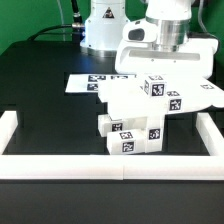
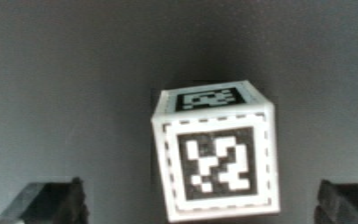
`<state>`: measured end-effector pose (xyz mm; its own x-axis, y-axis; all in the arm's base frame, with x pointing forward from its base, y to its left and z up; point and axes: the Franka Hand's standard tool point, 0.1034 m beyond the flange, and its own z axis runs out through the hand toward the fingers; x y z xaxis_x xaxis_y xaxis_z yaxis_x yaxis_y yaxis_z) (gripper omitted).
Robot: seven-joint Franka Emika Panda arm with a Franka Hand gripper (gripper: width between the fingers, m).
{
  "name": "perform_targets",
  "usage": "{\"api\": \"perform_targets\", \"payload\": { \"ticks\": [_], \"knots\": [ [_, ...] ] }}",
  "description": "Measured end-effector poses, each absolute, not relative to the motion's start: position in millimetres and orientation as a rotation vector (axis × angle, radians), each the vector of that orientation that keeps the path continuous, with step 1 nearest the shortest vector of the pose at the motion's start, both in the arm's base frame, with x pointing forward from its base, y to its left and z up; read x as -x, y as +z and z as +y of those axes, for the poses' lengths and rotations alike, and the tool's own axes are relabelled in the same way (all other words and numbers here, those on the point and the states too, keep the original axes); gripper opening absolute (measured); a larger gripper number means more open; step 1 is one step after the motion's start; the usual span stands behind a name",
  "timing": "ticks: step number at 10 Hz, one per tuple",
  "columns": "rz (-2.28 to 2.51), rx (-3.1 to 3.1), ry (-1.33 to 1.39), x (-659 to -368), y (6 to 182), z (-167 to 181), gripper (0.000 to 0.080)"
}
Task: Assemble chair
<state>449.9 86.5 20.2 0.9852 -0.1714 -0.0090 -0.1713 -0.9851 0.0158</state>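
The partly joined chair (image 1: 133, 128) stands in the middle of the black table: white blocky parts with square tags, a flat slab (image 1: 118, 97) on top and a tagged block (image 1: 160, 93) standing up from it. My gripper (image 1: 162, 68) hangs behind the chair, at a separate block on the table. In the wrist view the block (image 2: 215, 150) shows a tag on its top and another on its side. It sits between my gripper's (image 2: 201, 202) two dark fingers (image 2: 51, 202), which stand wide apart and do not touch it. The gripper is open and empty.
The marker board (image 1: 88, 82) lies flat behind the chair, in front of the robot base (image 1: 103, 30). White border rails run along the front (image 1: 110, 166), the exterior view's left (image 1: 10, 128) and the exterior view's right (image 1: 211, 128).
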Motion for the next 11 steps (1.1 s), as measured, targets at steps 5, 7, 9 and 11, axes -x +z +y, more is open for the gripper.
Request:
{"api": "perform_targets", "payload": {
  "ticks": [5,7,9,11],
  "knots": [
    [-0.265,-3.109,-0.031,-448,13.9,86,0.0649],
    [-0.264,-3.108,-0.034,-447,12.7,86,0.0649],
    [-0.259,-3.104,-0.046,-445,8.1,86,0.0649],
    [-0.255,-3.103,-0.048,-445,6.5,87,0.0649]
  ]
}}
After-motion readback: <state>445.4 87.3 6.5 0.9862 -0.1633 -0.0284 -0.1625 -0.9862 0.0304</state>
